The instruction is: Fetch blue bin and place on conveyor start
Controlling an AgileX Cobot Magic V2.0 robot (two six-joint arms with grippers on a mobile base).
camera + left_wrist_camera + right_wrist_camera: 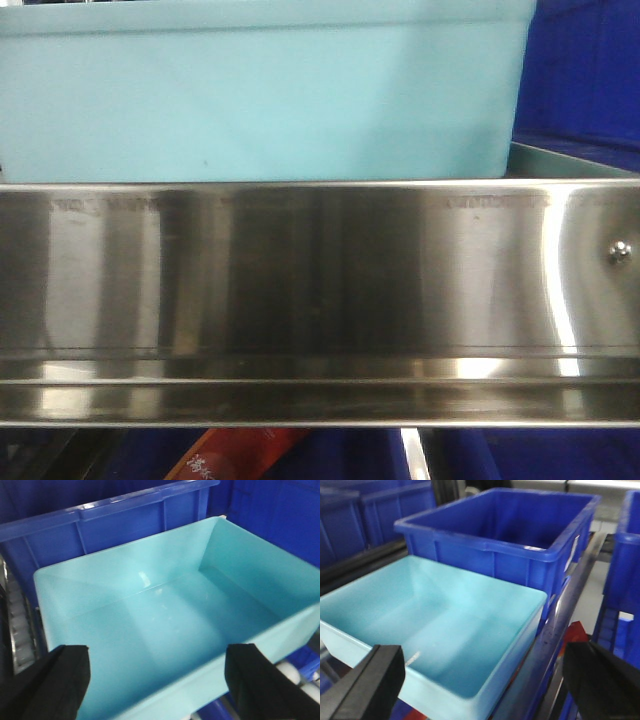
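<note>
- Fetch step, the reach: the bin sits at the front edge of the rack, just behind its steel lip, not yet gripped.
- My left gripper and right gripper hang over it, both spread wide and empty.
- Next I need 2 grips on opposite walls, then a level lift clear of the lip.
- The bin stands mouth up; its long axis seems to run along the front edge.
- I see conveyor rollers.
</note>
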